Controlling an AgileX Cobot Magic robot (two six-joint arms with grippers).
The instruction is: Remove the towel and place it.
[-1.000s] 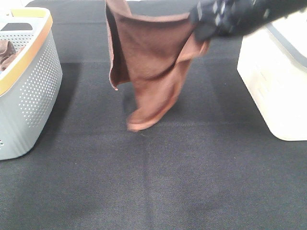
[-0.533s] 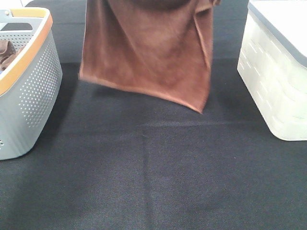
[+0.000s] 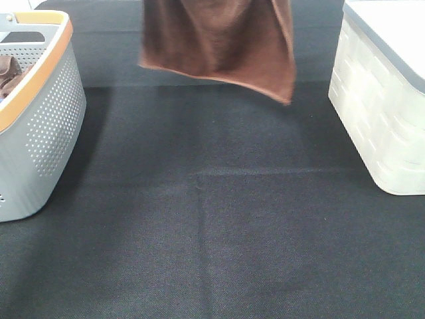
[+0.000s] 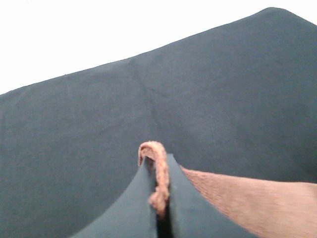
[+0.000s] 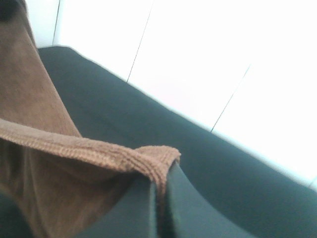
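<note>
Two pincers share one load here. The largest thing under them is the black bench (image 3: 212, 232), spread well below both. A white bin (image 3: 382, 119) with a grey top stands out past the right pincer's side, and a grey perforated basket (image 3: 40, 126) past the left's.

Between and beneath the two pincers hangs the towel (image 3: 219, 46), rust-brown and clear of the bench. Its lower hem is free, and one bottom corner droops lower on the right pincer's side. It looks light, soft and floppy, so I judge it will sag and swing wherever it isn't held. The stitched hem at the top corners is the sound place to take it, and that is where it is taken.

The high camera shows the hanging sheet but neither pincer. The wrist cameras supply those: the left pincer (image 4: 158, 171) is clamped on a rolled corner of hem, and the right pincer (image 5: 161, 181) is clenched on a flatter corner, the hem running away from it.
</note>
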